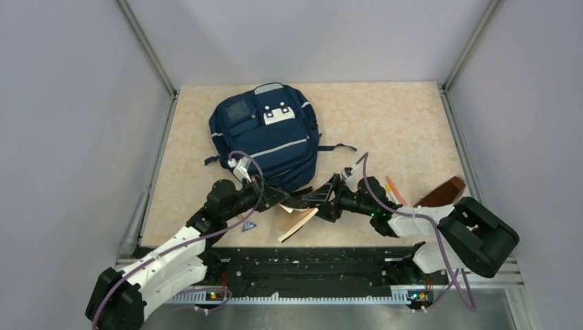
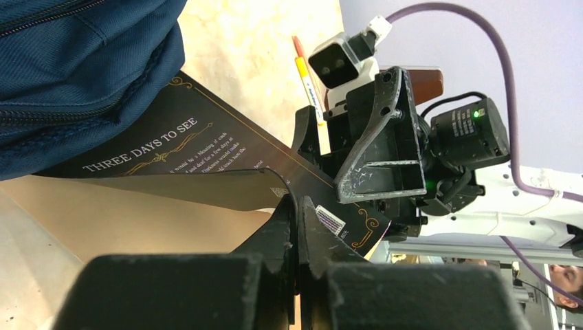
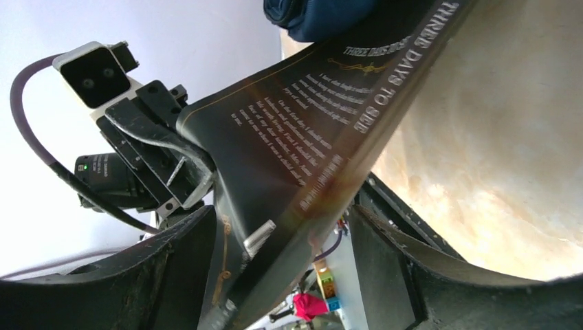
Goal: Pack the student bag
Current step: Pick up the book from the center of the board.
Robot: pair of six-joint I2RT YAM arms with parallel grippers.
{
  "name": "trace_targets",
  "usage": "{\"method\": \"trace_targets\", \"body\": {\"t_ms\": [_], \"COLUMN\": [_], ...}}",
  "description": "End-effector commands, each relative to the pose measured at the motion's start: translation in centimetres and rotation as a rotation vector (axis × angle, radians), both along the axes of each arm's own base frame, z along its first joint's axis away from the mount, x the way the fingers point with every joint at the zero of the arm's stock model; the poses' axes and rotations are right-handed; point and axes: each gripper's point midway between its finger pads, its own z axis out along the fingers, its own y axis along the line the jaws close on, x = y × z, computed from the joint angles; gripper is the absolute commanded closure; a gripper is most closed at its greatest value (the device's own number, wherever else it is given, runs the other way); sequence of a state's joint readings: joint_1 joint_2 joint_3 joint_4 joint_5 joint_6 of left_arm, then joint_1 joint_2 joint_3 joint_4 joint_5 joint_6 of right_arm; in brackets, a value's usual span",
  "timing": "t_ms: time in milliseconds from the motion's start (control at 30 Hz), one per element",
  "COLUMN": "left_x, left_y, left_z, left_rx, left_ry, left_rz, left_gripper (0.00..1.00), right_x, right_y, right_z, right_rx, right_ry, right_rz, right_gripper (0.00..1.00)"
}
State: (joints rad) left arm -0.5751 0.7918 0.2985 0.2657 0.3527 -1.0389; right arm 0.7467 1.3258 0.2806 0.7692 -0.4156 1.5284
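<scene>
The navy student bag (image 1: 268,134) lies flat at the back centre-left of the table, pockets up; its near edge fills the left wrist view's top left (image 2: 82,62). Just in front of it a black book titled "Three Days to See" (image 1: 297,218) is held off the table, tilted, between both arms. My left gripper (image 1: 278,196) is shut on the book's thin cover (image 2: 179,148), jaws pinched together (image 2: 297,206). My right gripper (image 1: 320,197) is open; the book's spine (image 3: 323,158) passes between its wide-apart fingers (image 3: 278,275), against the left finger (image 3: 172,254) only.
Pens (image 1: 393,189) and a brown case (image 1: 440,194) lie on the table at the right, behind the right arm. A small blue triangular item (image 1: 249,225) sits near the front edge by the left arm. Grey walls enclose the table.
</scene>
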Motion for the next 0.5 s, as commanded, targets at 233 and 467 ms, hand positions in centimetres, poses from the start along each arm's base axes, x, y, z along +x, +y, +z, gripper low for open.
{"method": "trace_targets", "body": {"t_ms": [233,467], "left_x": [-1.4,-0.6], "left_y": [0.8,4.9], "left_z": [1.6,3.8], "left_rx": [0.173,0.367], "left_ry": [-0.179,-0.293], "left_rz": [-0.113,0.034], "left_gripper": [0.40,0.17], "right_x": [-0.3,-0.6], "right_y": [1.7,-0.3], "right_z": [0.9,0.1], "right_rx": [0.075,-0.006], "right_ry": [-0.019,-0.090], "right_rz": [0.054,-0.007], "right_gripper": [0.77,1.00]}}
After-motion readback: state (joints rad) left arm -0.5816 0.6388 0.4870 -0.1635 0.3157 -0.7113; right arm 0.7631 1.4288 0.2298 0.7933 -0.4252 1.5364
